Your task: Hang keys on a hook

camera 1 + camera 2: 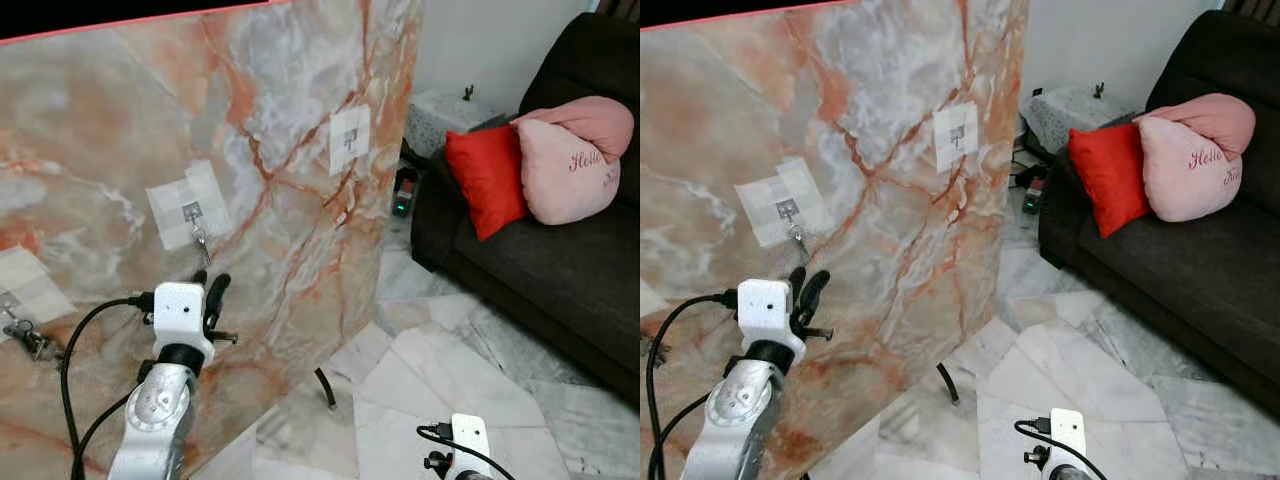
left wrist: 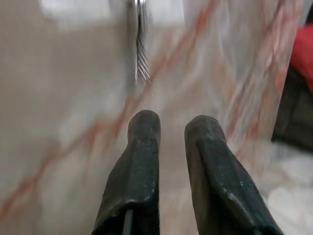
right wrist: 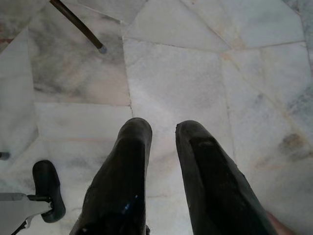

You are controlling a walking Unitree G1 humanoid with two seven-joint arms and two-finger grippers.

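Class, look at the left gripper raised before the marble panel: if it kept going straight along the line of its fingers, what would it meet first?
Most likely the marble panel, below the key hanging from the hook. The left gripper points just below it, fingers slightly apart; depth is unclear.

Orange-veined marble panel [image 1: 200, 120], red cushion [image 1: 487, 178], pink cushion [image 1: 570, 160], dark brown sofa [image 1: 560, 270]

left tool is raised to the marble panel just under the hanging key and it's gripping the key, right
Not quite. The left tool is raised to the marble panel just under the key, but grips nothing: the left wrist view shows its fingers slightly apart and empty, with the key hanging from the hook beyond them.
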